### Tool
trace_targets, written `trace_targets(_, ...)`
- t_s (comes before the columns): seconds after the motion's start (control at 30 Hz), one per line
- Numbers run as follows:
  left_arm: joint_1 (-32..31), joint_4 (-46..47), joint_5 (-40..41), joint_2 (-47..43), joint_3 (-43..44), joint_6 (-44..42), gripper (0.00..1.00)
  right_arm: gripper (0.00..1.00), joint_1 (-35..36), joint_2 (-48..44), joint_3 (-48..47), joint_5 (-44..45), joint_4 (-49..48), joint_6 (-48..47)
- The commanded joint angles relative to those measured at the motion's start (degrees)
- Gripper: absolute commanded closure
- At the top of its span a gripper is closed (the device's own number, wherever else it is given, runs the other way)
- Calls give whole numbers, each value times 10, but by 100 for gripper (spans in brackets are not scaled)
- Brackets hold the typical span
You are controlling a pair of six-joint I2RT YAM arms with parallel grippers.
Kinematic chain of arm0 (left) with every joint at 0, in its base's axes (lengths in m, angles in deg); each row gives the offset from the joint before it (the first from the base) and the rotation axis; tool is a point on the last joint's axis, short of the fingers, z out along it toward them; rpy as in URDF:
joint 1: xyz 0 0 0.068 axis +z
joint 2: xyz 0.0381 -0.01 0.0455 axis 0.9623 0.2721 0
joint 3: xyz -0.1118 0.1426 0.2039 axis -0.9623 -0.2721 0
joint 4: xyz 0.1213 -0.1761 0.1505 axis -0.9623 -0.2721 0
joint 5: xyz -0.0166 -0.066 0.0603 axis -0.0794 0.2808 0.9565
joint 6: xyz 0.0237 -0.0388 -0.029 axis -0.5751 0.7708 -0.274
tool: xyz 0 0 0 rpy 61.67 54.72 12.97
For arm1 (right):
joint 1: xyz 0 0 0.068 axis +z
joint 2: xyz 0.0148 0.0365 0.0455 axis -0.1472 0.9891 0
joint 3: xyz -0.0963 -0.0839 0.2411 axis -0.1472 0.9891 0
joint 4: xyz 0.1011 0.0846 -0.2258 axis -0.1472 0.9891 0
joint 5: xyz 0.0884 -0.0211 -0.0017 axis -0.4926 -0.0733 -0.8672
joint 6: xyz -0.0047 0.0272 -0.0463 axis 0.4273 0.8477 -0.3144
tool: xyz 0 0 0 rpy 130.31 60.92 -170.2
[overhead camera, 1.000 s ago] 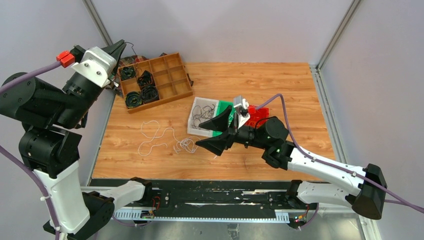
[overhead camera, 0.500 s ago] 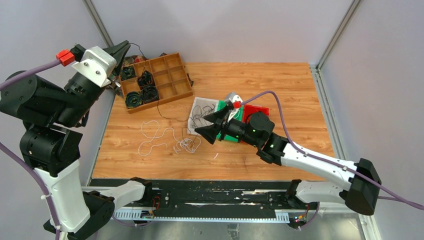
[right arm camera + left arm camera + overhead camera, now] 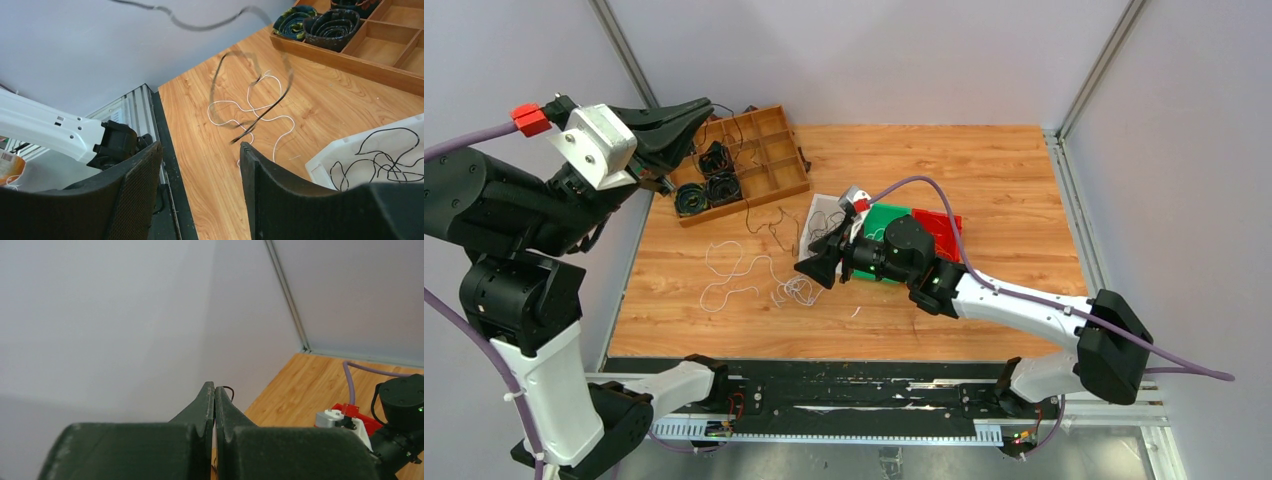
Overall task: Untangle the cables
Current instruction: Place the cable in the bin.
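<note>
We see the left claw (image 3: 707, 106) raised high over the left side of the bench (image 3: 984, 170), pinched together on a thin black cable (image 3: 214, 90) that hangs from it. The right claw (image 3: 200, 147) stands apart and empty near the dangling strand, above white cables (image 3: 796, 290) lying on the bench.

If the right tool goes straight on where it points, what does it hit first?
Probably the dangling black cable, its loose end hanging between the right tool's open fingers; behind it, the white cable on the table. Depth is uncertain.
</note>
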Motion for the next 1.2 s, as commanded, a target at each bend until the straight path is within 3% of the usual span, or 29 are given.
trace_targets(0.0, -3, 18, -21, -1, 2, 25, 100, 42, -5, -3, -19, -8, -27, 9)
trace_targets(0.6, -3, 112, 23, -22, -170, 66, 100, 41, -60, -63, 24, 24, 38, -31)
trace_targets(0.87, -3, 171, 70, -20, -254, 18, 100, 31, -80, -119, 65, 91, 97, -54)
trace_targets(1.17, -16, 214, 97, 16, -284, 8, 100, 31, -92, -156, 116, 132, 113, -64)
